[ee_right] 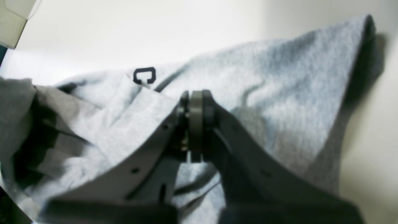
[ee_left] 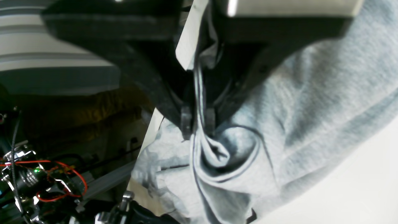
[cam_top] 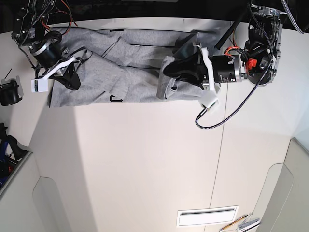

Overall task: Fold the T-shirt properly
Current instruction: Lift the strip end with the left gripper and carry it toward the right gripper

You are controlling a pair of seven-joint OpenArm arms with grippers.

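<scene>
The heather-grey T-shirt (cam_top: 126, 72) lies bunched along the far edge of the white table (cam_top: 145, 159). One black letter (cam_top: 116, 99) shows at its near edge, and also in the right wrist view (ee_right: 144, 75). My left gripper (cam_top: 168, 70) is at the shirt's right end. In the left wrist view it (ee_left: 198, 123) is shut on a gathered fold of the shirt (ee_left: 311, 109). My right gripper (cam_top: 72, 81) is at the shirt's left end. In the right wrist view it (ee_right: 196, 104) is shut and empty above the grey cloth (ee_right: 279, 77).
A black object (cam_top: 8, 92) sits at the table's left edge. A black cable (cam_top: 227, 113) loops from the left arm over the table. A vent slot (cam_top: 206, 216) is near the front. The table's far edge runs just behind the shirt.
</scene>
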